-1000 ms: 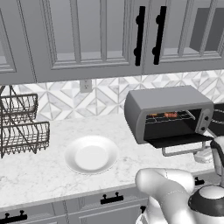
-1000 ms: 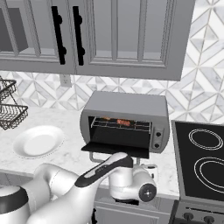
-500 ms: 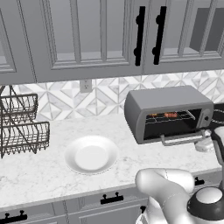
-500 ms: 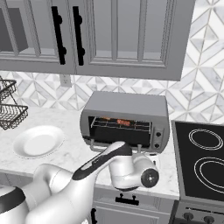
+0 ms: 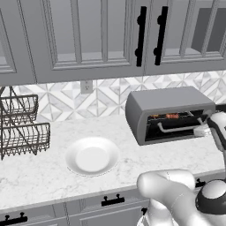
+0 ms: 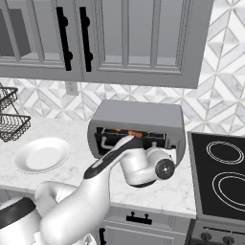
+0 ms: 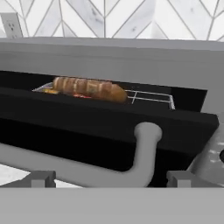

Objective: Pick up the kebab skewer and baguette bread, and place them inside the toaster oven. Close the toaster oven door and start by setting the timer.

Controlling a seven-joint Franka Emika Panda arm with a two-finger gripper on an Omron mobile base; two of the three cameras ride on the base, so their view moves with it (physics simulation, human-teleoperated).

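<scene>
The grey toaster oven stands on the counter at the right. The toaster oven door is tilted most of the way up, leaving a slot at the top. Through that slot the golden baguette bread lies on the wire rack, with the kebab skewer showing as red and orange bits beside it. My gripper is open just under the door's silver bar handle, with fingertips wide apart on either side. In the right base view my forearm covers the door.
A white plate lies on the marble counter left of the oven. A wire basket rack stands at the far left. A black cooktop adjoins the oven on the right. Upper cabinets hang overhead.
The oven door has swung up from lying flat to nearly closed. My hand has risen with it, staying under the handle with the jaws wide.
</scene>
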